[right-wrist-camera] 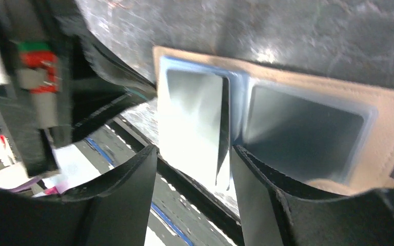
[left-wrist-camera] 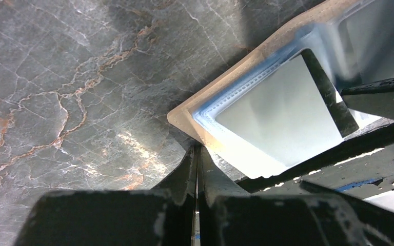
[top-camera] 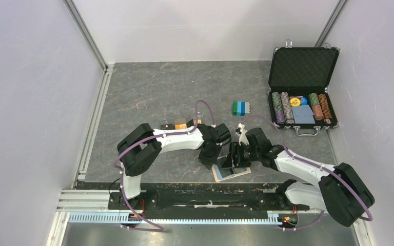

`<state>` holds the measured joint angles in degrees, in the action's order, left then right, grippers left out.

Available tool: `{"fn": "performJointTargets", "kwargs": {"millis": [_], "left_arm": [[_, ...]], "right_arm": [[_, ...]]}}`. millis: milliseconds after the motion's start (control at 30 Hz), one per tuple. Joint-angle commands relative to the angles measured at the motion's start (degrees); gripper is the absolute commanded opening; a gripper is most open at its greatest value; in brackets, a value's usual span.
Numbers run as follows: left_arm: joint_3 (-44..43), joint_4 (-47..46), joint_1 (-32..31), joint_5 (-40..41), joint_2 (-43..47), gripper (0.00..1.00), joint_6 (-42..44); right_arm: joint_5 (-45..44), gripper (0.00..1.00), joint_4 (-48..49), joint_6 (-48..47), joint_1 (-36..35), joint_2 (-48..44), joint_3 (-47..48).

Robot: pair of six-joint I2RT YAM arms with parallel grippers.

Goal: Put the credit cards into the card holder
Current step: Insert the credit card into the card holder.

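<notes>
The tan card holder [top-camera: 232, 173] lies open on the table near the front edge, with its light-blue lining [right-wrist-camera: 236, 87] facing up. A dark credit card [right-wrist-camera: 223, 128] lies flat, mostly inside the left of its two pockets, and appears as a thin dark strip [left-wrist-camera: 328, 95] in the left wrist view. My right gripper [right-wrist-camera: 192, 159] is open and straddles that card without touching it. My left gripper [left-wrist-camera: 197, 154] is shut, its tips against the holder's tan corner [left-wrist-camera: 184, 115]. Orange-gold credit cards [top-camera: 179, 124] lie behind the left arm.
An open black chip case [top-camera: 302, 66] with poker chips stands at the back right. A green-and-blue block stack [top-camera: 240, 108] sits mid-table. The metal rail [top-camera: 184, 200] runs just in front of the card holder. Both forearms crowd over the holder.
</notes>
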<state>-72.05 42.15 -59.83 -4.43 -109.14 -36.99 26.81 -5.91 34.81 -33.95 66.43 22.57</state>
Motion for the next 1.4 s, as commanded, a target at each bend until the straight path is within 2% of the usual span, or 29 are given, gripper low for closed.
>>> {"fn": "performJointTargets", "kwargs": {"millis": [0, 233, 467, 567, 667, 800, 1033, 1133, 1233, 1367], "left_arm": [[-0.81, -0.74, -0.22, 1.4, 1.39, 0.02, 1.77], [-1.25, -1.54, -0.26, -0.27, 0.02, 0.02, 1.91], [-1.78, -1.63, -0.24, -1.09, -0.8, 0.02, 2.01], [-1.78, -1.63, -0.24, -1.03, -0.69, 0.02, 1.97], [-1.84, -0.9, -0.02, -0.54, -0.48, 0.02, 1.97], [-2.81, 3.11, 0.37, 4.1, 1.03, 0.03, 2.67], [-5.06, 12.03, 1.3, 14.2, 3.47, 0.12, 4.49], [-5.64, 14.39, 1.52, 16.46, 4.45, 0.19, 4.75], [-5.5, 13.01, 1.47, 14.53, 5.73, 0.25, 5.0], [-3.13, 5.29, 1.48, 6.6, 6.91, 0.29, 4.94]], "right_arm": [[-3.63, 0.58, -7.85, -4.93, -0.64, -0.3, 1.8], [-5.45, 0.47, -10.96, -7.74, -0.84, 0.94, 2.45], [0.43, 0.23, -2.93, -3.4, -1.76, 3.18, 1.03], [2.46, 0.2, 0.31, -1.51, -2.49, 4.49, 1.33], [3.67, 0.2, 3.56, 0.34, -3.17, 6.18, 1.74], [3.39, 0.21, 3.55, -0.08, -4.18, 8.93, 4.91], [3.69, 0.22, 4.59, -0.33, -4.94, 12.73, 9.55], [3.4, 0.25, 4.21, -0.7, -5.15, 12.92, 10.6], [1.44, 0.32, 2.21, -2.23, -5.33, 11.5, 11.12], [-3.1, 0.44, -3.57, -5.92, -5.33, 9.37, 11.81]]}}
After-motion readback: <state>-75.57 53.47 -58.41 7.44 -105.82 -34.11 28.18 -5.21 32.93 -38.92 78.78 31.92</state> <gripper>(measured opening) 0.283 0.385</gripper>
